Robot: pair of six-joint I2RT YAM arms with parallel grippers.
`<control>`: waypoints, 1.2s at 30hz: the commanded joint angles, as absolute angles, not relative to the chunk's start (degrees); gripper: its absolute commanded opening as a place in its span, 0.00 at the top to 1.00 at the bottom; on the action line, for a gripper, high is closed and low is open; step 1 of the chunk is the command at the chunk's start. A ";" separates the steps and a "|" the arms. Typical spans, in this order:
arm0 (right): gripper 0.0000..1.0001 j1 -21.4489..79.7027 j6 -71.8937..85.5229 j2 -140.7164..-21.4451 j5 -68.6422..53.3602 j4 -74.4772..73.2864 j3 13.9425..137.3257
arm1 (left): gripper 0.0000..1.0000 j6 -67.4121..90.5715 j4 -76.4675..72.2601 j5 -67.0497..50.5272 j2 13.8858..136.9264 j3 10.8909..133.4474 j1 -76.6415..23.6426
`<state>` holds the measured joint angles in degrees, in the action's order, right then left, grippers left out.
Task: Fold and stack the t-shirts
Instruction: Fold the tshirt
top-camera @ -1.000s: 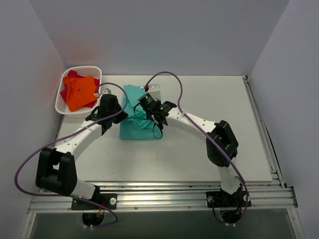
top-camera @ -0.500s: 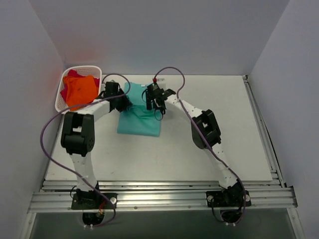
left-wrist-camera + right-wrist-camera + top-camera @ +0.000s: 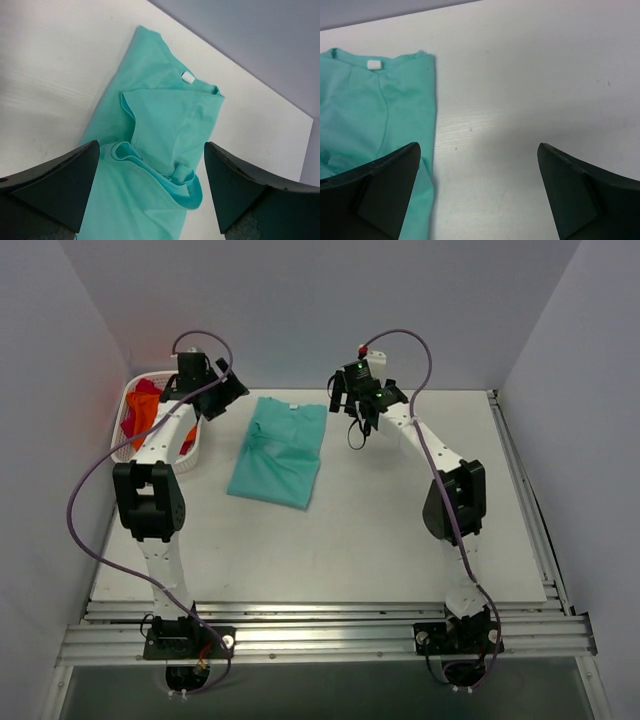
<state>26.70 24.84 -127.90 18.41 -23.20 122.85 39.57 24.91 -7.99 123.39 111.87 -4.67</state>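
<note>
The teal tee [image 3: 278,452] lies flat on the table [image 3: 420,530], just right of the basket [image 3: 192,456] and apart from it, with its neck and white tag [image 3: 187,77] toward the back wall. It is narrowed into a long strip, which suggests the lengthwise fold is made and the cross fold is not. A sleeve or flap sits rumpled on top near the middle, so the strip is not yet neat. The left gripper [image 3: 228,392] hangs above the table by the tee's far left corner, over the basket's edge. Its jaws are spread wide with nothing between them, and its wrist camera looks down on the cloth. The right gripper [image 3: 350,405] hangs off the far right corner, jaws likewise spread and empty, with the tee's edge at the left of its own view. Both sit raised and clear of the cloth, one to each side of the collar end, a likely stance for taking the two corners and bringing them down toward the hem. The orange tee [image 3: 135,425] and the magenta tee [image 3: 146,389] sit bunched in the basket, partly hidden by the left arm, probably waiting their turn. No stack is started.
</note>
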 commanded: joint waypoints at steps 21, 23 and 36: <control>0.03 40.25 45.61 -100.27 -9.39 35.31 51.07 | 0.08 46.49 6.33 5.54 85.16 48.96 -10.02; 0.04 40.60 46.32 -101.60 -9.75 36.56 50.71 | 0.08 46.93 5.01 5.45 85.78 48.08 -10.02; 0.09 41.57 47.11 -112.32 -11.95 38.67 56.77 | 0.09 47.72 0.97 5.89 91.22 47.55 -9.49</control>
